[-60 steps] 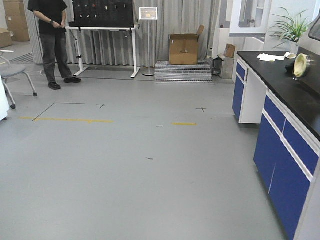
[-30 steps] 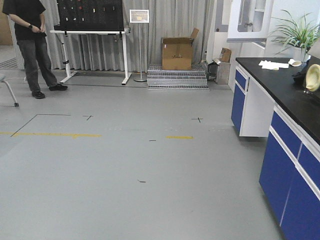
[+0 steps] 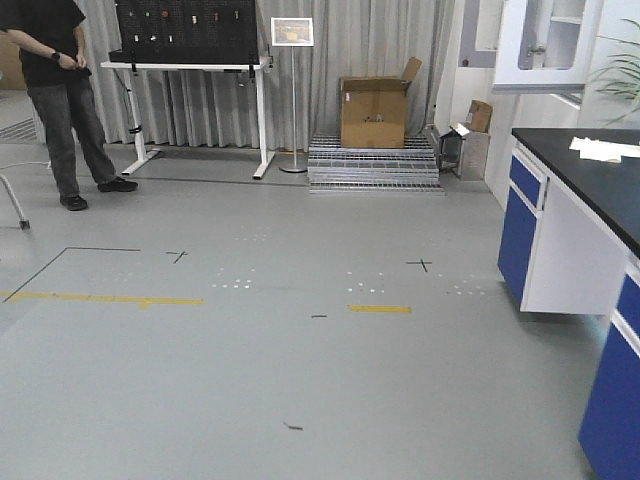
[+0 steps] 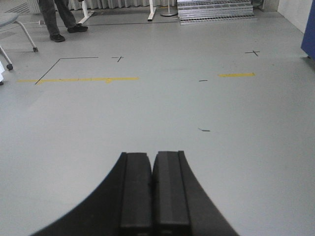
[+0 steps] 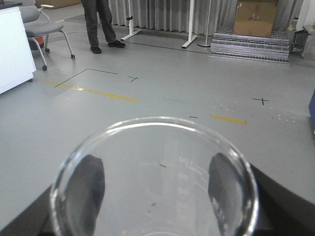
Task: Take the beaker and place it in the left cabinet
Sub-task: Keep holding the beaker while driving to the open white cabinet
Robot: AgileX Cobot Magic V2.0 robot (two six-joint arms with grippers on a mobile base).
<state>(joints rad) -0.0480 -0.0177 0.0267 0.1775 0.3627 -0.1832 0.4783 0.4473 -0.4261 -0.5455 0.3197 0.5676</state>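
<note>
In the right wrist view the clear glass beaker [image 5: 155,162] fills the lower frame, its round rim toward the camera and faint graduation marks on its wall. My right gripper [image 5: 156,184] is shut on the beaker, one dark finger on each side of it. In the left wrist view my left gripper [image 4: 151,162] is shut and empty above the grey floor. A white wall cabinet shows at the upper right of the front view. Neither gripper shows in the front view.
A lab bench [image 3: 590,250] with a black top and blue doors stands at the right. A person [image 3: 55,90] stands at the far left by a white-legged table [image 3: 190,75]. A cardboard box [image 3: 372,110] sits on metal grating at the back. A chair [image 5: 44,29] and white unit [image 5: 15,46] are at the left.
The front view has swung to the left: the lab bench has slid toward the right edge and some of the objects on it have left the frame. The back wall looks nearer.
</note>
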